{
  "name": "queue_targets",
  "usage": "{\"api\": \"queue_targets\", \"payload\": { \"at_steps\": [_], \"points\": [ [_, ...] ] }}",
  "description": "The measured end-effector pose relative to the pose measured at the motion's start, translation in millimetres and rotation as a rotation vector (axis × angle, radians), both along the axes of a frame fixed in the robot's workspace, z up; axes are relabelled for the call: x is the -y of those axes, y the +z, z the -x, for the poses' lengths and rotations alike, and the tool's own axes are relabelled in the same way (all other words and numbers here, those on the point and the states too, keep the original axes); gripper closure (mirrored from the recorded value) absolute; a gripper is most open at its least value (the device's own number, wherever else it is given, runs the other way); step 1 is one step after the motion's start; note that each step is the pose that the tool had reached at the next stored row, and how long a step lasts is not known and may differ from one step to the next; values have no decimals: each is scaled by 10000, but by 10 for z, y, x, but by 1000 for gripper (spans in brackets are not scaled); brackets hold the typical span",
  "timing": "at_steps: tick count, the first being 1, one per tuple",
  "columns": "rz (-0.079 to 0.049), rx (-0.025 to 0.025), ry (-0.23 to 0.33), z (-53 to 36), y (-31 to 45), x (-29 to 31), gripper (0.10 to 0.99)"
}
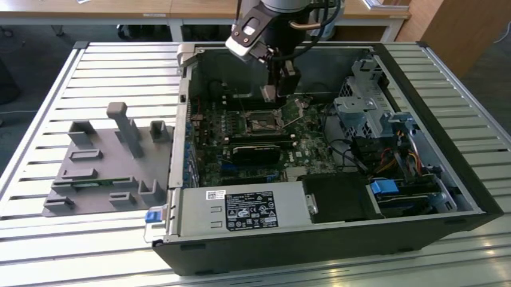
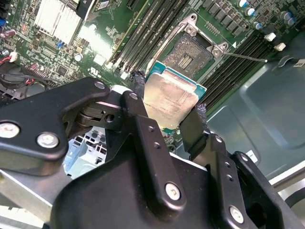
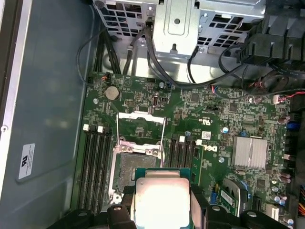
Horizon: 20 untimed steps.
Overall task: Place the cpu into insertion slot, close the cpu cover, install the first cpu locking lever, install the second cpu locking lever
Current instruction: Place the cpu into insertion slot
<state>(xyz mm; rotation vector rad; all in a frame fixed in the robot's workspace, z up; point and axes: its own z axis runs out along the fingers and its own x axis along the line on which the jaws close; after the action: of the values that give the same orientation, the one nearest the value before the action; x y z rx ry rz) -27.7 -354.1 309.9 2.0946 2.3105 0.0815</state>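
a: where was the chip?

b: the gripper point(image 2: 169, 95) had its fingers point(image 2: 138, 88) pinching the cpu point(image 2: 167, 105) by two opposite edges. it hung above the motherboard point(image 2: 71, 62), near the insertion slot point(image 2: 189, 55) but not over it and not touching. in the exterior view the gripper point(image 1: 276, 89) sat at upper centre of the frame, with the slot point(image 1: 262, 122) just below it.

a: was the way in open?

b: it was. the cpu cover point(image 3: 140, 115) stood flipped back past the slot point(image 3: 134, 162), and a locking lever point(image 2: 245, 57) lay out to one side.

a: what could have gone wrong?

b: i judged the grip thin, on edges only, so a slip could have dropped the chip. a skewed or off-centre descent could have bent the contacts in the slot.

a: and room?

b: tight at the sides: long memory slots point(image 2: 152, 36) ran just beside the slot, where a finger might have caught. above was free, and the case wall point(image 1: 185, 89) was well apart.
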Motion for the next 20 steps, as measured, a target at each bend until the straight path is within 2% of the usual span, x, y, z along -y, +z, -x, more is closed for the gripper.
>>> {"api": "queue_targets", "payload": {
  "at_steps": [13,20],
  "points": [
    [77,-69,0,0,-101,0,545],
    [99,-59,-5,0,-175,-2,545]
  ]
}}
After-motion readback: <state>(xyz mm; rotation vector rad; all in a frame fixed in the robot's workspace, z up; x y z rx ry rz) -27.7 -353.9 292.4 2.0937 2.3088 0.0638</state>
